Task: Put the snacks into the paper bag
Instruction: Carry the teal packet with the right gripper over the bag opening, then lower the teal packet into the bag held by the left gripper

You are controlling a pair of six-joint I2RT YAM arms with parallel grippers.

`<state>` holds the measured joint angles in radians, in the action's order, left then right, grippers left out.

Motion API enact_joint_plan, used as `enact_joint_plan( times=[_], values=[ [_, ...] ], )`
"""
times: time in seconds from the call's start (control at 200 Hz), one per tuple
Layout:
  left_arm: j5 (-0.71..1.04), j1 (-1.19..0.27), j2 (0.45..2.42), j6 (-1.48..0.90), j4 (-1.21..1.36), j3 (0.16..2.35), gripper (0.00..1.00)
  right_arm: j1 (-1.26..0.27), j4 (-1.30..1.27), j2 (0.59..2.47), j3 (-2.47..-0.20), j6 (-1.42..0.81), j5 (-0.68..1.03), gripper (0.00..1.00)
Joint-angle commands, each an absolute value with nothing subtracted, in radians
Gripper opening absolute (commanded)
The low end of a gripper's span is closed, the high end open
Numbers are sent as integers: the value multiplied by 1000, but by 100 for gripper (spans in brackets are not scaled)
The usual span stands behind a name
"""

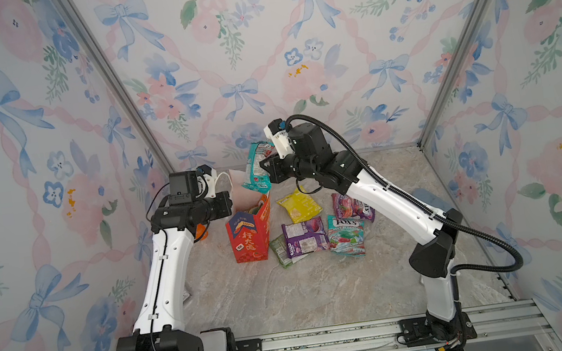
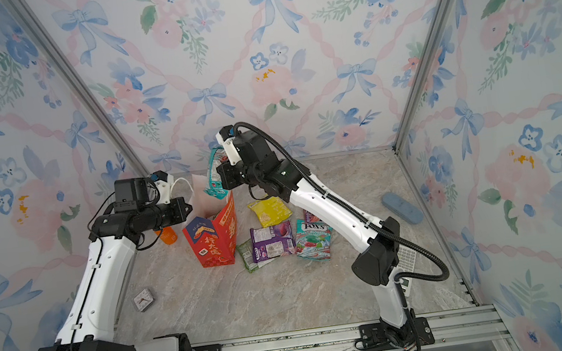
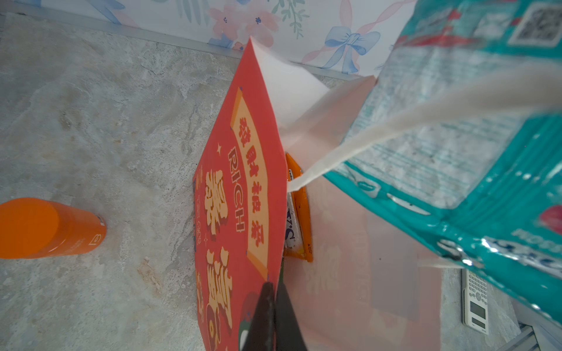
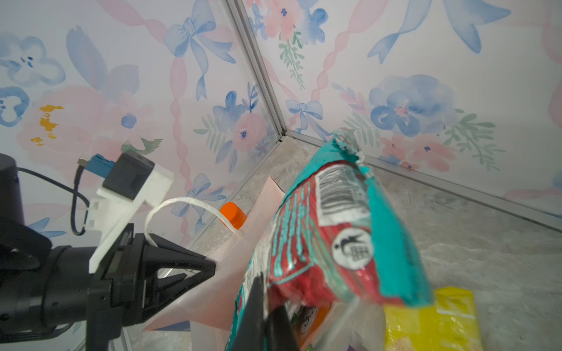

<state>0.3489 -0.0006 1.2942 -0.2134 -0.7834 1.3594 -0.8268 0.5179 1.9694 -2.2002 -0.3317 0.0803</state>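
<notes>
- The left tool (image 3: 273,291) reaches in from the 9 o'clock side of the tall red paper bag (image 1: 249,241). It is clamped on that side's wall, one finger on the printed outside and one on the pale inside. This grip likely keeps the bag upright and its mouth spread for loading.
- The right tool (image 1: 266,171) is closed on a teal-and-red glossy packet (image 1: 256,166). The packet hangs on end over the mouth, towards the bag's 1 o'clock. I cannot tell whether its lower edge touches the rim.
- Inside the bag, a flat orange packet (image 3: 301,209) stands on edge against the red wall, with a white-lettered packet pressed beside it. Anything deeper is hidden.
- Five snacks are still on the marbled bench (image 1: 287,293), at the bag's 3 to 4 o'clock:
  - a yellow packet (image 1: 300,205);
  - a purple packet (image 1: 304,236) lying over a green packet (image 1: 279,252), which sits just beside the bag's base;
  - a teal FOX'S packet (image 1: 346,236);
  - a pink-purple packet (image 1: 352,207), partly under the right arm.
</notes>
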Motion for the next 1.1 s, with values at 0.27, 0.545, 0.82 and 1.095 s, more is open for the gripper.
enact_joint_plan(
  times=[0.27,0.545,0.82,1.095],
  values=[
    [356,-3,1262,-212,-779,1354,0,-876,521,1877,-2140,-264,76,0],
    [353,-3,1251,-213,-781,1354,0,-915,561,1912,-2165,-250,110,0],
    [354,-3,1247,-216,-780,1352,0,-919,574,1958,-2185,-280,164,0],
    [356,-3,1249,-216,-780,1353,0,-916,571,1991,-2197,-309,188,0]
  ],
)
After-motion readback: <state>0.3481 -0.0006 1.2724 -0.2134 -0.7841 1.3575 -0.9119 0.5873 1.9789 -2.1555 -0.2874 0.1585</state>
